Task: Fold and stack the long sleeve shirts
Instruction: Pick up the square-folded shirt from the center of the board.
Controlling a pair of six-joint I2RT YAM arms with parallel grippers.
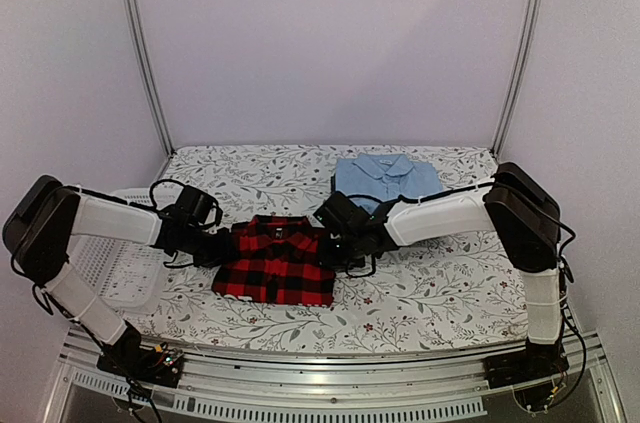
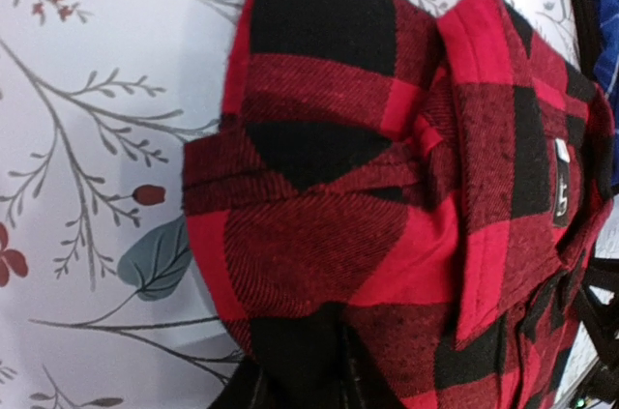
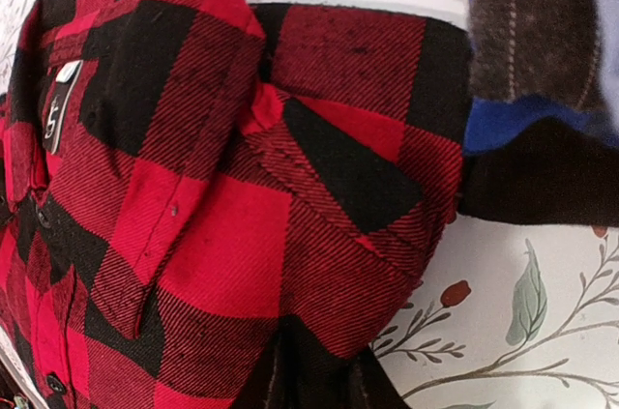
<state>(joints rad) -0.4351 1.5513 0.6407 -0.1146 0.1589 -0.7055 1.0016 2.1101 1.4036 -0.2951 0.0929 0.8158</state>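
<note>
Plaid shirt (image 1: 275, 265) lies folded, collar on the far side, in the near middle of the table (image 1: 440, 288). From above, the left gripper (image 1: 222, 243) meets its left side edge and the right gripper (image 1: 335, 243) its right side edge. A blue shirt (image 1: 388, 178) lies folded just beyond, to the far right, with the right arm reaching across its near edge. A basket (image 1: 115, 263) sits at the left edge, under the left arm.

In the left wrist view the shirt's shoulder fills the frame. Its edge is bunched and runs down between the left gripper's dark fingers at the bottom. The black check hides the tips, so I cannot tell whether they are clamped on the cloth or only bracket it.

The right wrist view shows the same thing: the other shoulder is humped up and disappears between the fingers, and the grip cannot be judged. Dark and blue cloth (image 3: 527, 51) lies right against the shirt's edge here.

The risks I see:
- **Shallow grip:** a pinch that catches only the top layer would let the fold fall open when the shirt is lifted.
- **Uneven hold:** if one side grips better than the other, the shirt could twist or sag.
- **Crowding on the right:** the right arm is so close to the blue shirt that it could drag or rumple it.
</note>
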